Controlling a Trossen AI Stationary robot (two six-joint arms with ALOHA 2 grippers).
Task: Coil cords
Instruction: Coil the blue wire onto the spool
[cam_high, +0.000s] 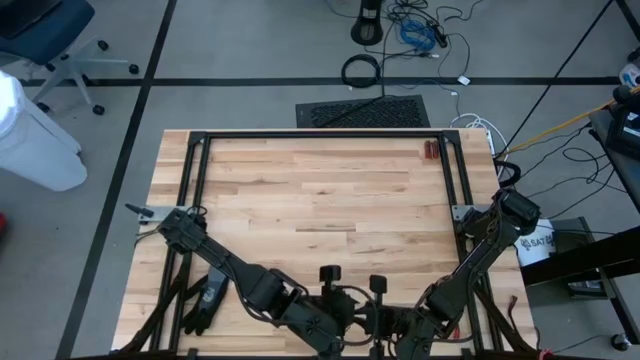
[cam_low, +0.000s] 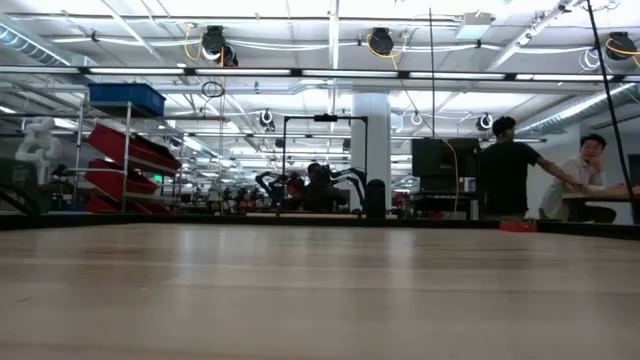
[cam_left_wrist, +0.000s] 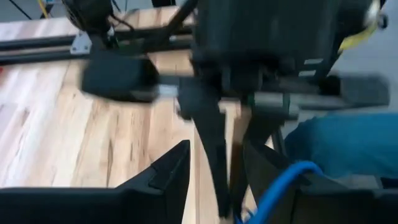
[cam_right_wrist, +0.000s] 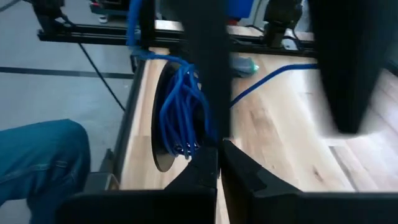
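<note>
The cords are one thin blue wire, wound into a small coil (cam_right_wrist: 180, 112) with a tail (cam_right_wrist: 280, 71) running off over the wood. Both grippers meet at the table's near edge. My right gripper (cam_right_wrist: 219, 149) (cam_high: 378, 318) is shut at the coil's gathered loops. My left gripper (cam_left_wrist: 219, 146) (cam_high: 340, 312) is open, its fingers on either side of the right gripper's fingers. One left finger (cam_right_wrist: 208, 62) stands against the coil. A stretch of the blue wire (cam_left_wrist: 280, 186) runs past the other left finger. The low view shows neither arms nor cords. My right gripper pinches the coil where its loops bunch together (cam_right_wrist: 186, 148), right at its fingertips; the finger itself hides the exact spot. The loops hang down from the hold, off the table, and the tail trails slack onto the wood. My left gripper: I cannot tell whether a finger touches the wire.
A black glove (cam_high: 205, 300) lies near the left front corner. Red-handled pliers (cam_high: 430, 150) lie at the far right. A black frame (cam_high: 320, 135) rims the table. A person's leg in jeans (cam_right_wrist: 43, 155) is close beside the near edge. Bare wood (cam_high: 320, 200) fills the middle.
</note>
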